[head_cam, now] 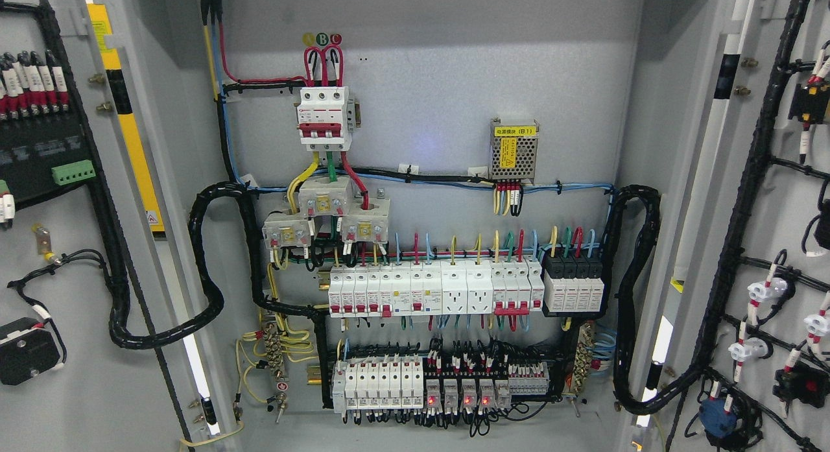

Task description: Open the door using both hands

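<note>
Neither robot hand shows on my feed, so I cannot tell their state or how they sit relative to the doors. Nearest me, the left door (78,348) and right door (771,257) stand swung wide at the picture's edges, smooth grey painted metal inside, strung with ribbed black cable conduit (207,296). Farther back, on the flat backplate (441,82), sit rows of boxy white breakers (428,290) and a perforated metal power module (513,150).
</note>
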Controlling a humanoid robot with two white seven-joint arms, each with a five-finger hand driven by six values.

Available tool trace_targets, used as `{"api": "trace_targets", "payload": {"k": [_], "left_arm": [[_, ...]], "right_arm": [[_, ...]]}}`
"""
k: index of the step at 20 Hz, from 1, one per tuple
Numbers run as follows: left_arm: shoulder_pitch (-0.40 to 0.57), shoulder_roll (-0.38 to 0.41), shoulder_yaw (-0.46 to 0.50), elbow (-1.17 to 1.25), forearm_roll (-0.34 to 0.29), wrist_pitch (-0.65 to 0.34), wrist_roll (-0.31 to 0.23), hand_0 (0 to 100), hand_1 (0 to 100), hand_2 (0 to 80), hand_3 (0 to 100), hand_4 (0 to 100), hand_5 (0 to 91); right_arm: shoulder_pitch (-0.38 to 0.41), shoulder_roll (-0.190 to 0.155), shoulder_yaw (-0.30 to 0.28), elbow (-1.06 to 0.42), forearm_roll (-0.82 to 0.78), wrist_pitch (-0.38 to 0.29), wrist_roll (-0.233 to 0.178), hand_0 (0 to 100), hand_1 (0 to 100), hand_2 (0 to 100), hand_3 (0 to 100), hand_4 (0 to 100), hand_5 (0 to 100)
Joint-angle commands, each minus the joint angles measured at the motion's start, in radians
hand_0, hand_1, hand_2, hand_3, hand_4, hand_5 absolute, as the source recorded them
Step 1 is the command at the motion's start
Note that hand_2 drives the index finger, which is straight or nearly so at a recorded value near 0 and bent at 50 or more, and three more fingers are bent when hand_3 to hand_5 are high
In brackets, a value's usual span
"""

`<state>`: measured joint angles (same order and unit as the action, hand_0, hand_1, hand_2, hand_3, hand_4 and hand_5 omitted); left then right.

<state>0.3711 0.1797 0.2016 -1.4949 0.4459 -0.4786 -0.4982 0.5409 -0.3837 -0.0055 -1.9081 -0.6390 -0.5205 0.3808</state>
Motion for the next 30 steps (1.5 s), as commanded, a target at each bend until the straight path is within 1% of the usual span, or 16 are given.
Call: {"api": "trace_targets", "payload": {"k": [1,4,6,10,12,14,16,18,19,20,21,23,24,26,28,30], "left_arm": [[-0.037,-0.166,-0.048,0.467,-0.021,-0.017,-0.002,0,0,0.0,0,0,0.0],[-0.087,-0.181,-0.048,0.678,-0.021,-0.015,-0.002,0,0,0.0,0,0,0.0],[-0.125,-0.181,-0.048,0.815,-0.021,-0.012,-0.002,0,0,0.0,0,0,0.0],[-0.199,-0.177,-0.06,1.097,-0.032,-0.012,-0.005,0,0,0.0,0,0,0.0],[-0.207,-0.172,-0.062,1.173,-0.033,-0.008,-0.005,0,0,0.0,0,0,0.0],[-0.207,-0.169,-0.074,1.228,-0.038,0.004,-0.005,0,0,0.0,0,0,0.0],[-0.21,-0.163,-0.132,1.309,-0.09,0.043,-0.005,0,0,0.0,0,0,0.0],[-0.213,-0.154,-0.192,1.369,-0.162,0.07,-0.005,0,0,0.0,0,0,0.0],[-0.213,-0.142,-0.202,1.398,-0.189,0.074,-0.003,0,0,0.0,0,0,0.0],[-0.213,-0.132,-0.203,1.417,-0.203,0.078,-0.002,0,0,0.0,0,0,0.0],[-0.216,-0.119,-0.203,1.427,-0.21,0.089,-0.002,0,0,0.0,0,0,0.0],[-0.218,-0.097,-0.202,1.432,-0.21,0.151,0.004,0,0,0.0,0,0,0.0],[-0.225,-0.088,-0.202,1.432,-0.21,0.2,0.022,0,0,0.0,0,0,0.0],[-0.238,-0.075,-0.202,1.432,-0.21,0.29,0.105,0,0,0.0,0,0,0.0],[-0.248,-0.069,-0.203,1.432,-0.211,0.308,0.205,0,0,0.0,0,0,0.0],[-0.251,-0.059,-0.206,1.432,-0.223,0.31,0.292,0,0,0.0,0,0,0.0]], "right_arm": [[-0.002,0.109,0.256,0.465,0.184,-0.038,-0.008,23,3,0,0,0,0],[-0.047,0.179,0.254,0.715,0.225,-0.039,0.001,23,3,0,0,0,0],[-0.084,0.212,0.254,0.87,0.225,-0.038,0.004,23,3,0,0,0,0],[-0.212,0.284,0.243,1.234,0.223,-0.038,0.004,23,3,0,0,0,0],[-0.281,0.318,0.239,1.416,0.223,-0.036,0.003,23,3,0,0,0,0],[-0.318,0.348,0.22,1.552,0.223,-0.036,0.003,23,3,0,0,0,0],[-0.32,0.374,0.173,1.627,0.214,-0.036,0.003,23,3,0,0,0,0],[-0.317,0.407,0.084,1.653,0.214,-0.035,0.001,23,3,0,0,0,0],[-0.315,0.417,0.024,1.666,0.214,-0.033,0.0,23,3,0,0,0,0],[-0.314,0.422,-0.016,1.678,0.216,-0.03,0.0,23,3,0,0,0,0],[-0.314,0.425,-0.039,1.696,0.217,-0.026,-0.003,23,3,0,0,0,0],[-0.314,0.425,-0.042,1.736,0.22,-0.023,-0.013,23,3,0,0,0,0],[-0.314,0.424,-0.042,1.751,0.22,-0.023,-0.013,23,3,0,0,0,0],[-0.314,0.417,-0.041,1.782,0.22,-0.021,-0.046,23,3,0,0,0,0],[-0.314,0.417,-0.036,1.811,0.222,-0.013,-0.1,23,3,0,0,0,0],[-0.315,0.416,-0.034,1.814,0.223,0.052,-0.128,23,3,0,0,0,0]]}}
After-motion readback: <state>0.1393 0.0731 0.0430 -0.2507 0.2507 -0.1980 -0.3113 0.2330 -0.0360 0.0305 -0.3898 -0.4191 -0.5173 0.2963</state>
